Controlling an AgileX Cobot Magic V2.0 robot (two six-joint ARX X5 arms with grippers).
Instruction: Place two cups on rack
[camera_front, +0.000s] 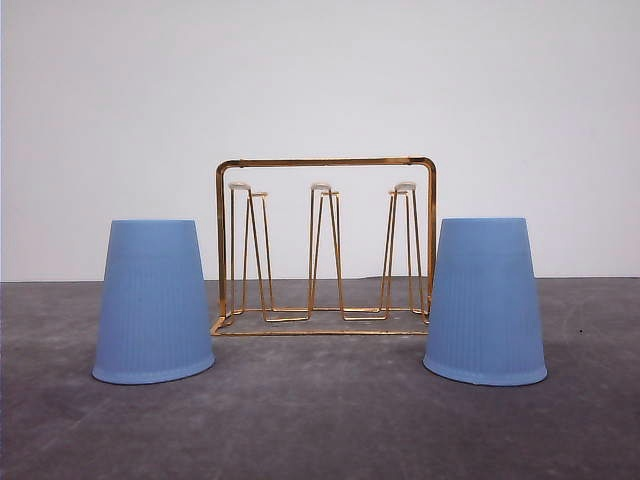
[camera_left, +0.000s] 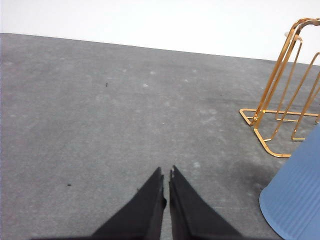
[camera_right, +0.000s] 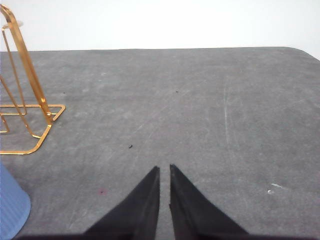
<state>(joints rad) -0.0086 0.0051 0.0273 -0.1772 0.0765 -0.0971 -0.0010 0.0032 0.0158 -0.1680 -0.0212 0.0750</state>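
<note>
Left fingers (camera_left: 159, 185) seemingly closed, well apart from cup (camera_left: 296, 200) beside rack (camera_left: 282, 85).

1. No readable text, label, brand, number or sign anywhere in the three views.
</note>
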